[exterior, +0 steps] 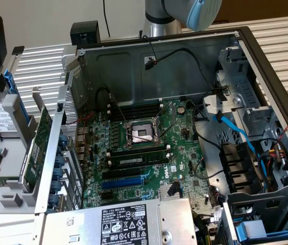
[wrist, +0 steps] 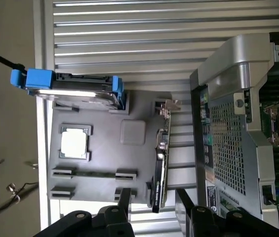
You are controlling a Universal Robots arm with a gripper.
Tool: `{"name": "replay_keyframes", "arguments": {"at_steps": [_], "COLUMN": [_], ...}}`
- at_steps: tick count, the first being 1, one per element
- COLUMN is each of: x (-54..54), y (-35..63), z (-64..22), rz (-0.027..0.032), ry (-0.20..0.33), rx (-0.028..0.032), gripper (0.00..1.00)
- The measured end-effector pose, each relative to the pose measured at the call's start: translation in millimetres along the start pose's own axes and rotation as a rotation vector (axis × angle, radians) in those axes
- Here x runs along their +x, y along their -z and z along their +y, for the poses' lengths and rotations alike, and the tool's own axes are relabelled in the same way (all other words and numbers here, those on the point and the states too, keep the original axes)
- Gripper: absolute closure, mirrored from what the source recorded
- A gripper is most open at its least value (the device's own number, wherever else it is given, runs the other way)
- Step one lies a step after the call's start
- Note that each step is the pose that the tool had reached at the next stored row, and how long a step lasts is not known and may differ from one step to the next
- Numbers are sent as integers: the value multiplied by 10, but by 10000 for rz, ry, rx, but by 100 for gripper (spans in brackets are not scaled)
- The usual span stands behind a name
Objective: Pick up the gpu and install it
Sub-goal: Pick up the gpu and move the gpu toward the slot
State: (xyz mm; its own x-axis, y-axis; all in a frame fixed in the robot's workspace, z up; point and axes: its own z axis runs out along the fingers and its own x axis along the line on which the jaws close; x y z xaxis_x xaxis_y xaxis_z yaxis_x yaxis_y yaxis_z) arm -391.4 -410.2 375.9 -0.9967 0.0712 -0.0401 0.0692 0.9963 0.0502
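computer case [exterior: 149, 66] lies open beside the grey tray [wrist: 99, 163]. gpu [wrist: 160, 163] stands on edge in the tray, uninstalled. gripper [wrist: 153, 192] over the tray, released, empty; judgement: centre it across the card's thickness, clear of the bracket

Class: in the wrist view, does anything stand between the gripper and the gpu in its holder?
Nothing visible does. The gpu stands on edge in the gray holder; the open gripper lines up with its end, with no cable or part between.
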Motion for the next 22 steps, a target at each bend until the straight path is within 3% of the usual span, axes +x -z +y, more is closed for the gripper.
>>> {"name": "replay_keyframes", "arguments": {"at_steps": [7, 13, 15, 19, 20, 22], "x": [3, -1, -1, -3, -4, -3], "y": [-126, -211, -228, -255, -267, -281], "z": [-37, -160, -175, -196, -206, -209], "rz": [-83, -195, -231, -267, -273, -298], "ry": [5, 6, 4, -20, -27, -30], "rx": [-6, -50, -108, -359, -393, -403], "gripper": [52, 52, 52, 52, 52, 52]}}
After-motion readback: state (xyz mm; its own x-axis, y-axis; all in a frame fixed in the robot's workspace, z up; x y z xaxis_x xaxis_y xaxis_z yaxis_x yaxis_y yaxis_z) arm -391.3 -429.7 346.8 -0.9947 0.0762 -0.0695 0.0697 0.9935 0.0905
